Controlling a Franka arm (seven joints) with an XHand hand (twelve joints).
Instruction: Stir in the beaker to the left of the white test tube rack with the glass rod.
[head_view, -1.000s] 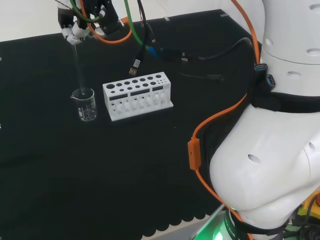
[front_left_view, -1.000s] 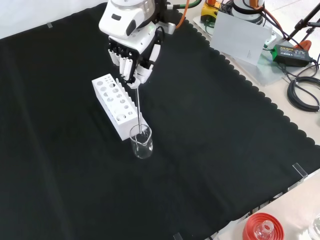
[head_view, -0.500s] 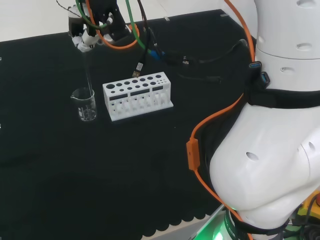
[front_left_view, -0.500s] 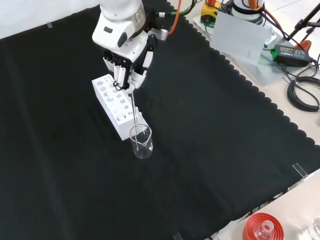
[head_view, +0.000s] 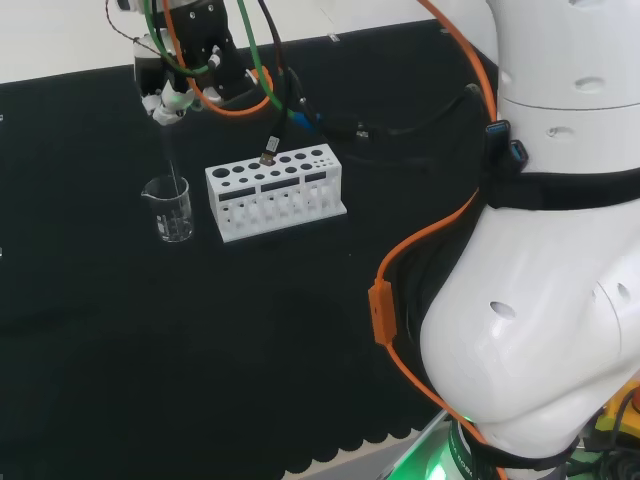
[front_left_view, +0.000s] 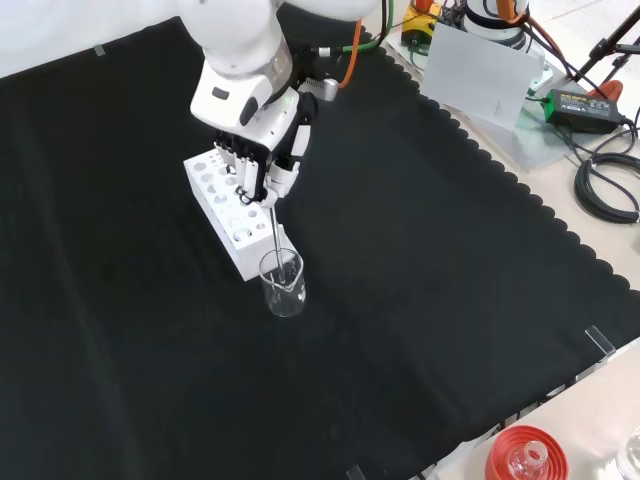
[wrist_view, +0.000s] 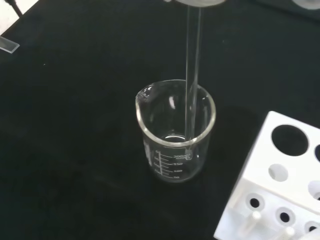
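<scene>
Fingers (front_left_view: 262, 172) of the hand (front_left_view: 258, 150) pinch the glass rod (wrist_view: 192, 75), its tip inside the beaker (wrist_view: 176, 132).

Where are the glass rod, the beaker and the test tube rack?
glass rod (wrist_view: 192, 65), wrist view, middle of its shaft above the beaker.
beaker (wrist_view: 172, 165), wrist view, graduated front wall.
white test tube rack (head_view: 275, 190), head view, front face below the holes.

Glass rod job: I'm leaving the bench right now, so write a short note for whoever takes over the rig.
Hand: shut on the glass rod, held about upright above the beaker.
Things: the rod's lower end is inside the beaker, near its wall. The beaker stands on the black cloth beside the end of the white test tube rack, to its left in the head view.
Done: rod picked up and lowered in.
Left: finish stirring, then lift the rod out.
</scene>
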